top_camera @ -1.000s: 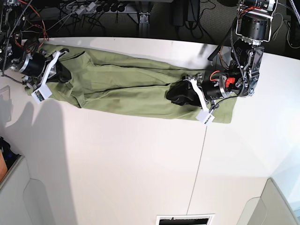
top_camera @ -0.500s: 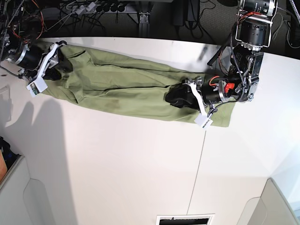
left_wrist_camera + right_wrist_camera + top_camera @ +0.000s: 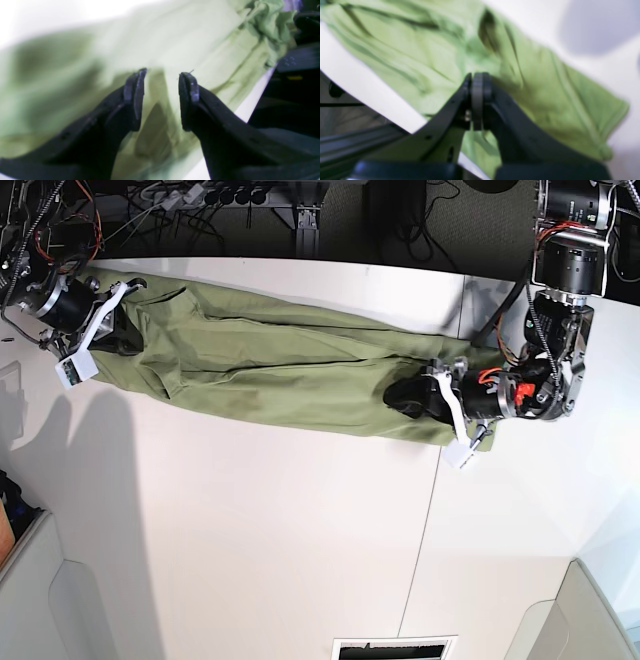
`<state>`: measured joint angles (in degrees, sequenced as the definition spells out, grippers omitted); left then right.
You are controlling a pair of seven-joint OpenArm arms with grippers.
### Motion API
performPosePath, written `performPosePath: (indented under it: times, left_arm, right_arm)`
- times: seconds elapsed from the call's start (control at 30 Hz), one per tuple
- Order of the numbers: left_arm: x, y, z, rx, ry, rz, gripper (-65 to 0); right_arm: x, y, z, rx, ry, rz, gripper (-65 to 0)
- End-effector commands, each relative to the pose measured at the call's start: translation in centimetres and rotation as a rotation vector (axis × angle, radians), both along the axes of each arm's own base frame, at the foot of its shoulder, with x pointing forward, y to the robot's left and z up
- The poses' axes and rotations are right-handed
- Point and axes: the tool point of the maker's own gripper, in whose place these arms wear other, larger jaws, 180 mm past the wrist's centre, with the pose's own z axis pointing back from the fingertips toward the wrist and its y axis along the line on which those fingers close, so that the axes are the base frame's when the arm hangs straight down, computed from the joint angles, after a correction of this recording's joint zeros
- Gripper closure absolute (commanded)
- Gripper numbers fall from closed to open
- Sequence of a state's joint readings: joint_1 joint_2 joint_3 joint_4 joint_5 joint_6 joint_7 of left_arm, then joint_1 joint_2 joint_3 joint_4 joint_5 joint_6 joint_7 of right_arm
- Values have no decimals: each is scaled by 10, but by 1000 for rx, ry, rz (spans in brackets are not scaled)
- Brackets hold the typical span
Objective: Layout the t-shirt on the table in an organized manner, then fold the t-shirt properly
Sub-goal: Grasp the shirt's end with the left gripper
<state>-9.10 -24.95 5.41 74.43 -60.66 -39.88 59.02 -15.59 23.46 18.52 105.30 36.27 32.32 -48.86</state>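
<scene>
1. T-shirt (image 3: 280, 370), olive green, lay stretched in a long rumpled band across the upper part of the white table (image 3: 250, 540) in the base view, running from upper left toward centre right.
2. Right gripper (image 3: 477, 82) sat at the shirt's upper-left end; jaws pressed together, with no cloth visibly caught between the tips in the blurred wrist view.
3. Left gripper (image 3: 161, 82) sat low over the shirt's right end; fingers (image 3: 135, 90) spread apart, green cloth visible through the gap, nothing pinched.
4. Thin dark seam (image 3: 420, 550) ran down the tabletop below the shirt's right end.
</scene>
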Motion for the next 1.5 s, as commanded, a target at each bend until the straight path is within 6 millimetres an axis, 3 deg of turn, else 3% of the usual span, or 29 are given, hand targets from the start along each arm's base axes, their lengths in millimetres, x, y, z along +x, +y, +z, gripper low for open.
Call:
performPosePath:
  times: [0.0,0.1,0.23,0.5,0.67,0.83,0.93,1.1,1.3,1.47]
  left_arm:
    - [19,8,26,-29,-79,29,-260]
    - [29,34,45,-33,-126,92,-260]
    - [23,63,49,-12,-105,131,-260]
    - [-10,121,58,-29,-95,274,-260]
    - [-30,156,47,-4,-103,419,-261]
    - [-29,156,36,2,-124,482,-291]
    - [-30,147,22,-32,-109,517,-326]
    - [-31,136,4,-52,-94,559,-328]
    - [-26,148,0,23,-141,584,-328]
    - [-23,143,0,11,-147,583,-328]
  right_arm:
    - [9,-7,5,-2,-30,-12,0]
    - [7,-18,-14,5,26,-50,0]
    - [1,-23,-28,20,74,-76,0]
    - [11,-21,-21,43,49,-78,0]
    - [11,-21,-21,43,57,-75,0]
    - [14,-19,-19,52,49,-74,0]
    - [9,-20,-23,40,80,-68,0]
    - [8,-20,-23,37,86,-66,0]
    - [6,-20,-25,35,96,-65,0]
    - [8,-15,-21,76,87,-65,0]
